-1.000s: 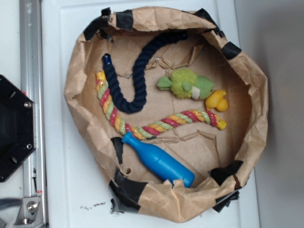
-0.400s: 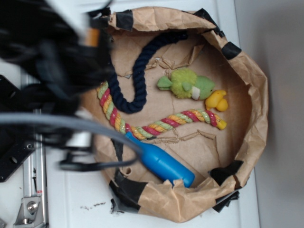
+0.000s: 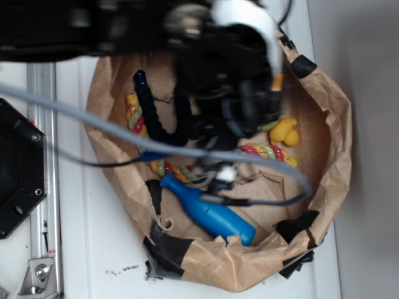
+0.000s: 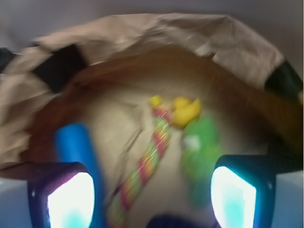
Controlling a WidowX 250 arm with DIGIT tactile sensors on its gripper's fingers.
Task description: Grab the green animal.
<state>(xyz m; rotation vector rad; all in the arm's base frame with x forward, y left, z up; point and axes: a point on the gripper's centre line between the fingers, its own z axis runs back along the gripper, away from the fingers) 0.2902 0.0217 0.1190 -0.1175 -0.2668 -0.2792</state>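
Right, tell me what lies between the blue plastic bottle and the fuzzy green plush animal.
The wrist view shows the multicolour twisted rope lying on brown paper between the blue plastic bottle and the fuzzy green plush animal.

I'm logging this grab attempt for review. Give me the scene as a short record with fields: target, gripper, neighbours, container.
target: green animal, lying in the bowl, not held; almost wholly hidden by the arm in the exterior view
gripper: gripper open, above the bowl floor, animal near its right finger in the wrist view
neighbours: yellow duck next to the animal; striped rope beside it; blue bottle; navy rope
container: brown paper bowl with black tape patches
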